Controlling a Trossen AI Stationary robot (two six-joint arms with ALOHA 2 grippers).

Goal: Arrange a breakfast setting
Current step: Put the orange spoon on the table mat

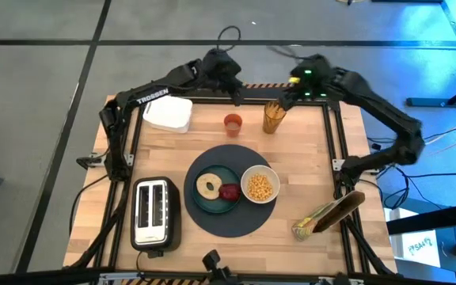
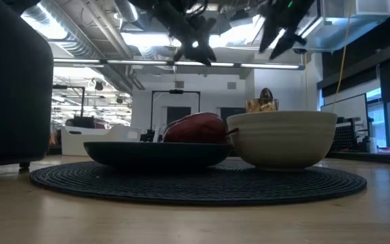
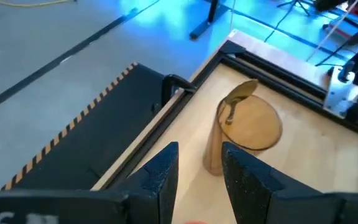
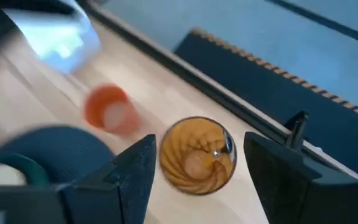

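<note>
The dark-grey mat (image 1: 226,223) lies mid-table. On it stand the teal plate (image 1: 197,199), with the bagel (image 1: 208,186) and the dark red fruit (image 1: 229,191), and the white bowl (image 1: 260,186), which holds yellow cereal. The orange cup (image 1: 233,123) stands beyond the mat. The metal spoon (image 3: 240,94) stands in an amber tumbler (image 1: 273,117), bowl end up. My right gripper (image 4: 199,171) hangs open above the tumbler (image 4: 197,155), one finger on either side, touching nothing. My left gripper (image 3: 199,177) is open and empty above the far edge near the cup.
A white lidded container (image 1: 169,115) sits at the far left. A toaster (image 1: 155,212) stands at the near left and a bag (image 1: 327,215) lies at the near right. A black frame rail (image 1: 244,96) runs along the far edge. There is bare wood between cup and mat.
</note>
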